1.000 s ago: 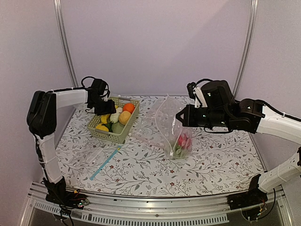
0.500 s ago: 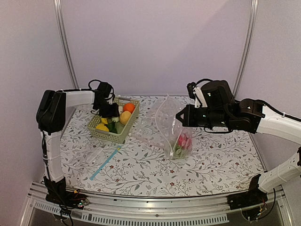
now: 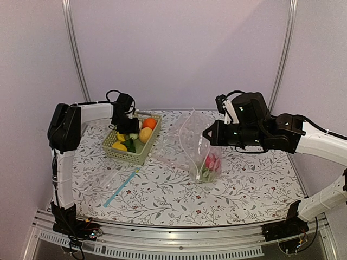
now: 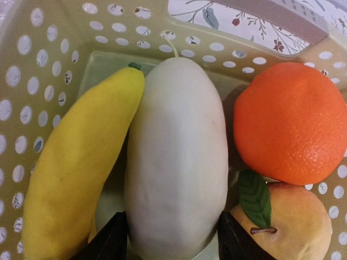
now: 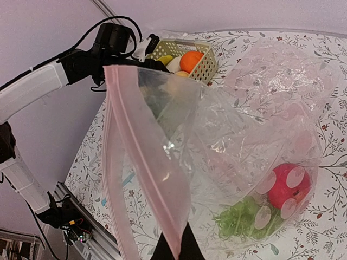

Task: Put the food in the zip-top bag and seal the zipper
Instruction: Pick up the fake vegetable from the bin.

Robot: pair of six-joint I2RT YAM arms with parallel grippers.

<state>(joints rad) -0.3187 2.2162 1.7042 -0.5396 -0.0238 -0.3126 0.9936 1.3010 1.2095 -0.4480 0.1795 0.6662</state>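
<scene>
The pale green basket (image 3: 127,157) holds the food: a white radish (image 4: 176,162), a yellow banana (image 4: 76,173), an orange (image 4: 293,122), a peach (image 4: 287,227) and a lemon (image 3: 117,146). My left gripper (image 4: 173,244) is down in the basket, its fingers against both sides of the radish, which still lies there. My right gripper (image 5: 173,252) is shut on the pink zipper (image 5: 146,162) and holds the zip-top bag (image 3: 187,141) up with its mouth gaping toward the basket. A red apple (image 5: 287,187) and greens (image 5: 244,219) lie inside the bag.
A flat clear bag with a blue strip (image 3: 120,187) lies on the floral table in front of the basket (image 4: 32,65). Metal posts (image 3: 76,54) stand at the back corners. The right arm (image 3: 303,138) reaches over the table's right half.
My left gripper has moved right from the basket's left edge and settled over the radish. The right arm and the bag have not moved.
</scene>
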